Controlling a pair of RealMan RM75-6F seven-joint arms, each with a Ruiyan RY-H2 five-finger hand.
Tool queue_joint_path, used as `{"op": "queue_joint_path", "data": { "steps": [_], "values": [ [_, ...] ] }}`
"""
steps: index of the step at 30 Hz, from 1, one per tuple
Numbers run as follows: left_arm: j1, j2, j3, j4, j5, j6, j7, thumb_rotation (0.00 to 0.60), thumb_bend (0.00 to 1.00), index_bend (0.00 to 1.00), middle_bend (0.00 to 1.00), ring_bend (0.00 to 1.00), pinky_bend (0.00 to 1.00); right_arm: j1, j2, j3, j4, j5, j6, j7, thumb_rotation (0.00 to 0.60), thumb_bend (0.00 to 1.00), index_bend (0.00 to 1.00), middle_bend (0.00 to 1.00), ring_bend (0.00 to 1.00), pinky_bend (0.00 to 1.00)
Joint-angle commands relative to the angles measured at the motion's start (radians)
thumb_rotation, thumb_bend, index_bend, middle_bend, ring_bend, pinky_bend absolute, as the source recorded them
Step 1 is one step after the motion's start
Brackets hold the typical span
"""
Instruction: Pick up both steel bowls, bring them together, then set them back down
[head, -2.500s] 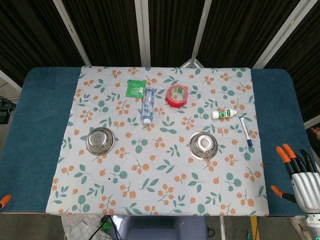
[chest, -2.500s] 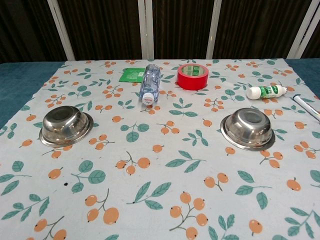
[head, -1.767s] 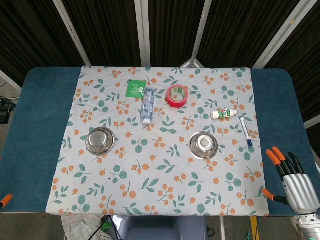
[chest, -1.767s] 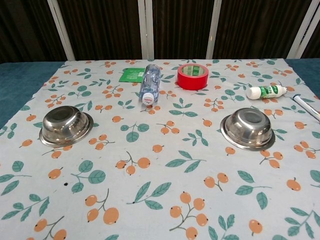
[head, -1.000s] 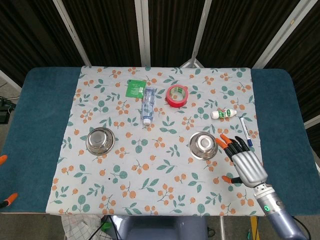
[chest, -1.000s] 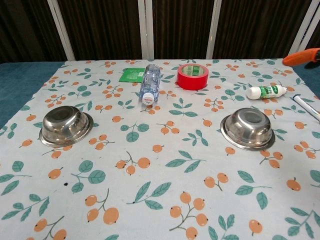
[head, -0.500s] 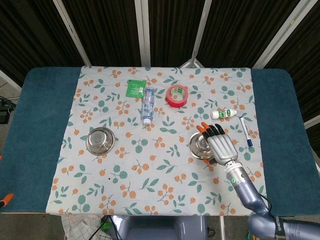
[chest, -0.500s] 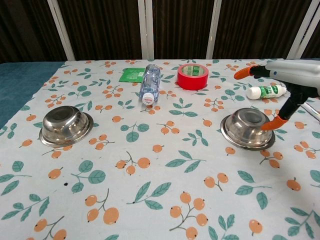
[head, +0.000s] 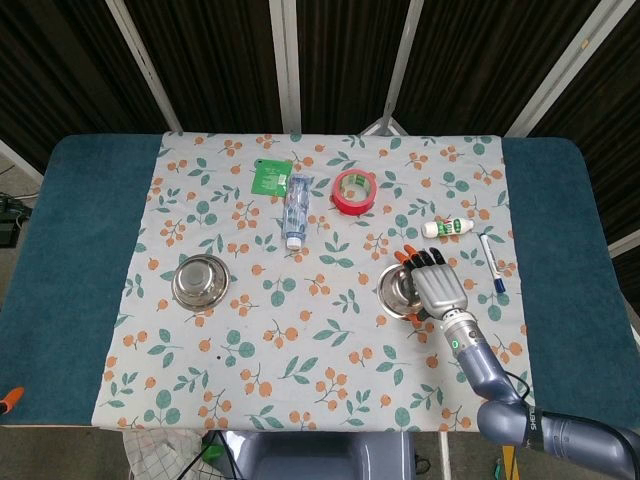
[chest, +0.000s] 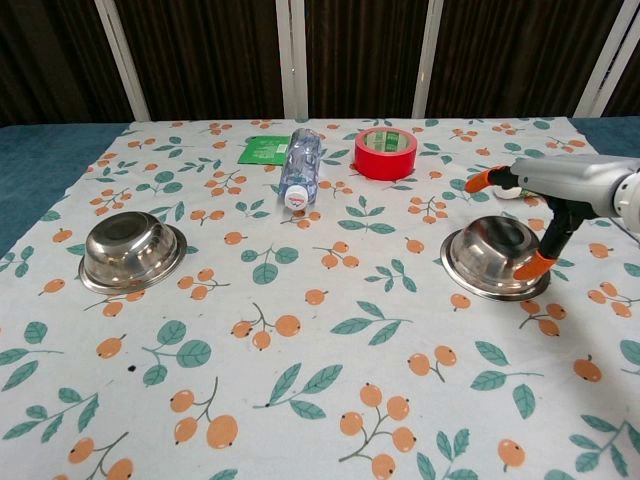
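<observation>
Robot hand over one of two steel bowls on a patterned cloth

Right hand (chest: 560, 195) above the right steel bowl (chest: 492, 256), fingers spread apart, thumb tip down at the bowl's near rim, contact not clear; nothing lifted. Left steel bowl (chest: 130, 248) well apart on the cloth's left side, upside down, untouched. Left hand seen only as an orange fingertip (head: 8, 398) at the head view's lower left edge; state impossible to tell. Floral tablecloth (head: 330, 330) with orange berries and green leaves over a blue table (head: 70, 250). Behind the bowls: green packet (head: 268, 176), clear water bottle (head: 295, 210) lying on its side, red tape roll (head: 353, 191). Just beyond the hand: white glue tube (head: 447, 228) with a green label, lettering too small to read, and a pen (head: 492, 262).
</observation>
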Motion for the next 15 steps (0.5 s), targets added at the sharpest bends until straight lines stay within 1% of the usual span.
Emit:
{"op": "queue_joint_path", "data": {
  "steps": [1,6,15],
  "values": [
    [-0.003,-0.003,-0.001,-0.002,-0.004,-0.007,0.007,0.6,0.0,0.14,0.0,0.0,0.05,0.009,-0.013,-0.011,0.019,0.008,-0.009,0.007,0.6,0.0,0.13,0.04,0.14,0.0],
    [-0.004,-0.006,0.0,-0.004,-0.001,-0.007,0.015,0.6,0.0,0.14,0.0,0.0,0.05,0.019,-0.03,-0.023,0.04,0.003,-0.007,0.008,0.6,0.0,0.15,0.1,0.18,0.0],
    [-0.01,-0.013,-0.006,-0.003,-0.016,-0.02,0.024,0.6,0.0,0.15,0.0,0.0,0.05,0.034,-0.084,-0.049,0.091,-0.006,0.0,0.01,0.6,0.0,0.17,0.16,0.22,0.0]
  ]
}}
